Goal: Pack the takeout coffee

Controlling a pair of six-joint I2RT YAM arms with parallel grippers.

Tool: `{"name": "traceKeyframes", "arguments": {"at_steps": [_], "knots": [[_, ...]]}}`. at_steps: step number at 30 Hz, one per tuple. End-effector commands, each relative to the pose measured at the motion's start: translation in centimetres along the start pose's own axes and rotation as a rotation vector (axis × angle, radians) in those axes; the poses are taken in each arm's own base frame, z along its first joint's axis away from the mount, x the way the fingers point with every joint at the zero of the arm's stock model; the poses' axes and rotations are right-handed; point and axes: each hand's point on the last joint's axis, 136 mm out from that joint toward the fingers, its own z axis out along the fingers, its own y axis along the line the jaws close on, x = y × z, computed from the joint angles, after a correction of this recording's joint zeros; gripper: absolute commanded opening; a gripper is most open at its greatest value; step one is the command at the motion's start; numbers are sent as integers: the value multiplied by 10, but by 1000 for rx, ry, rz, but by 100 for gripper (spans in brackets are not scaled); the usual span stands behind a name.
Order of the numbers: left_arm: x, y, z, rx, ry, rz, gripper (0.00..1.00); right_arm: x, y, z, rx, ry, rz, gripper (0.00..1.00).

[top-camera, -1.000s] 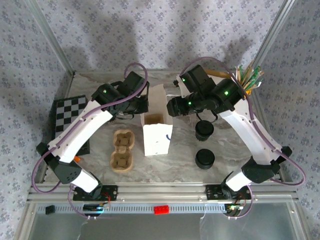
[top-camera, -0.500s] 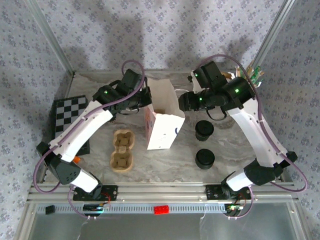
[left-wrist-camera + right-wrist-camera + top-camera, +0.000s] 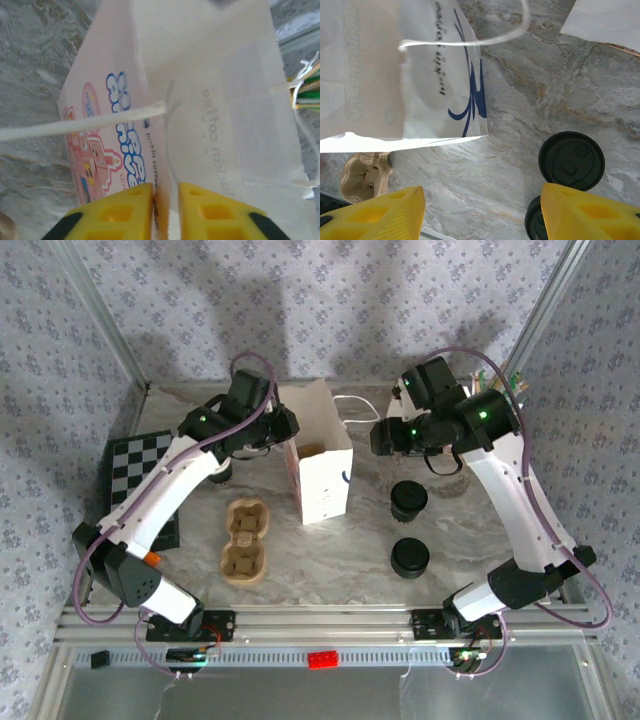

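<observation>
Lying just ahead of wide-spread right claw (image 3: 482,215): black lid (image 3: 571,161), untouched.

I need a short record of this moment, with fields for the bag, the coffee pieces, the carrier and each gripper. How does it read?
bag: white paper bag, upright, top open, mid-table
coffee pieces: far black-topped piece and near black-topped piece, on the table right of the bag, outside it
carrier: brown pulp carrier, left of the bag, apart from it
left gripper: fingers either side of the bag's wall, narrow gap; grip unclear
right gripper: open, empty, beside the bag
</observation>
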Motion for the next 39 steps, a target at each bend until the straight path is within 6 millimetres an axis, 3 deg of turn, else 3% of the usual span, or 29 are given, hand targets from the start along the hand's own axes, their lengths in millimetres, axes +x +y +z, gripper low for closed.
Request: {"name": "traceKeyframes", "arguments": {"at_steps": [1,8,14,19,26,30,39], "knots": [[-4,-12,-16,36,16,71,31,12,-15,1,64,49,-8,68],[7,-1,-42,16,37,155,48,29,-56,-1,214,82,74,80],[16,-1,-59,56,45,201,52,59,-87,28,293,146,214,88],[22,-8,-68,112,39,213,53,82,-96,68,286,196,328,89],[20,0,-75,99,-9,223,54,93,-108,108,312,225,462,89],[22,1,-75,109,-15,224,55,100,-112,126,309,258,497,88],[21,4,-73,100,-24,222,56,107,-123,146,358,290,503,86]]}}
